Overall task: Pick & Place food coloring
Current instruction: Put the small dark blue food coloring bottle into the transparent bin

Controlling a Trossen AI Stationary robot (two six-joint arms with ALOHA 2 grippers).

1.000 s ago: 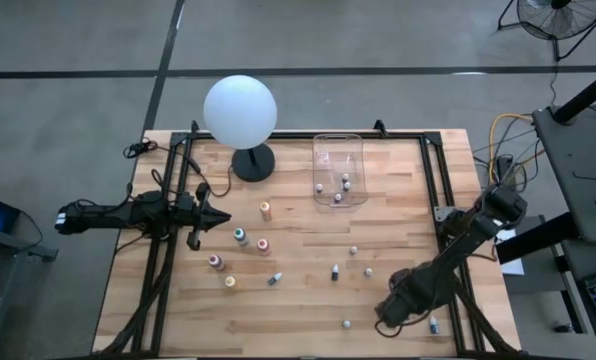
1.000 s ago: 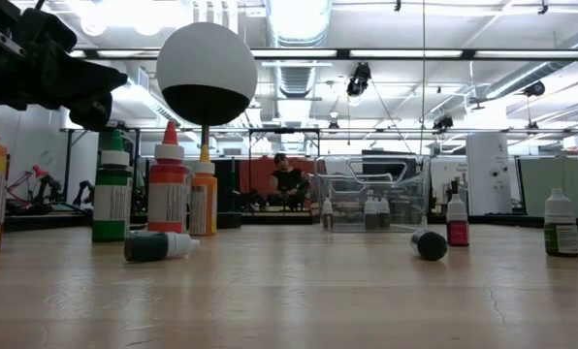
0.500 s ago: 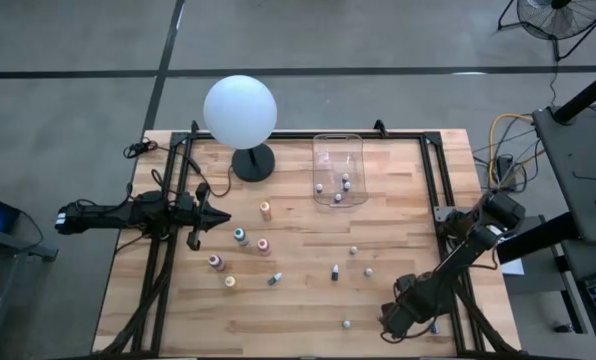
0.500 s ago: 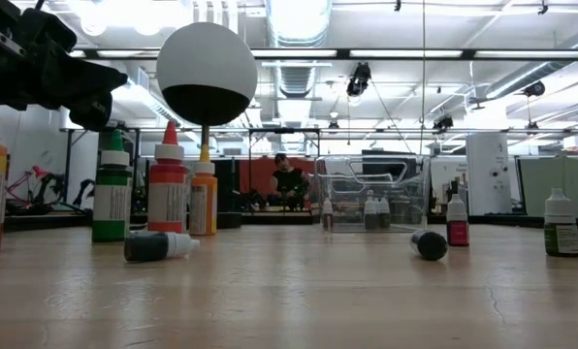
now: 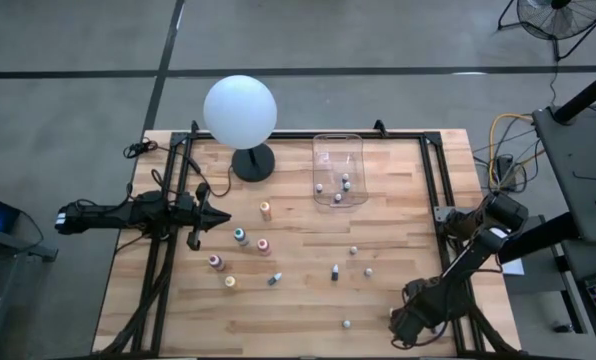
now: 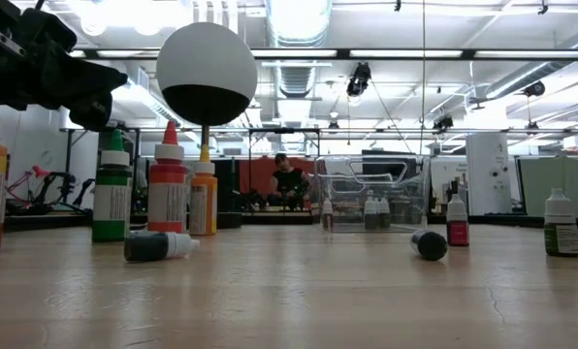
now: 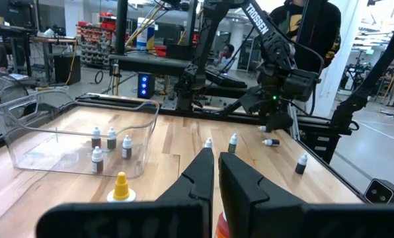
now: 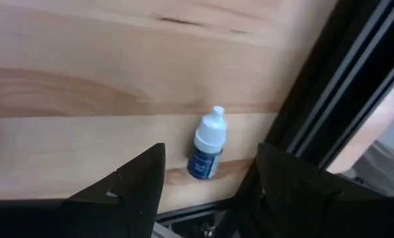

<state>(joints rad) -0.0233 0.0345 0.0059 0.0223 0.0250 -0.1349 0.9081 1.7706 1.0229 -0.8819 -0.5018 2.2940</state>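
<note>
Wood-plank bench (image 5: 308, 300) on a black frame, grey concrete floor around it.

High view: right hand (image 5: 410, 326) has slid further toward the bench's near right corner than a second ago, arm more folded back along the right rail. Fingers not readable from above. Left hand (image 5: 216, 216) unchanged, parked over the left side, pointed fingers pressed together, nothing in them. Ahead of the left hand: loose food coloring bottles (image 5: 265, 210), small cylinders with cone tips, orange, teal and pink bodies nearest, tiny dark-and-white ones further toward the right hand. Clear plastic bin (image 5: 338, 160) sits beyond them with a few small bottles inside. White globe lamp (image 5: 240, 110) on a round black base stands just beside the bin.

Low view: identical to earlier frames. Upright orange bottle (image 6: 168, 189), green and red ones next to it, two dark bottles on their sides (image 6: 159, 246). Matte globe, glossy transparent bin behind.

Left wrist view: fingers closed tip to tip, empty. Yellow cap just ahead of them; bin with four small bottles off to one side; the right arm low at the far corner.

Right wrist view: fingers spread wide, holding nothing. One small bottle (image 8: 206, 147), white cap and blue label, lies on its side between and just ahead of the tips, not touched, close to the bench edge and black rail (image 8: 329, 99). Smooth varnished grain underneath.
</note>
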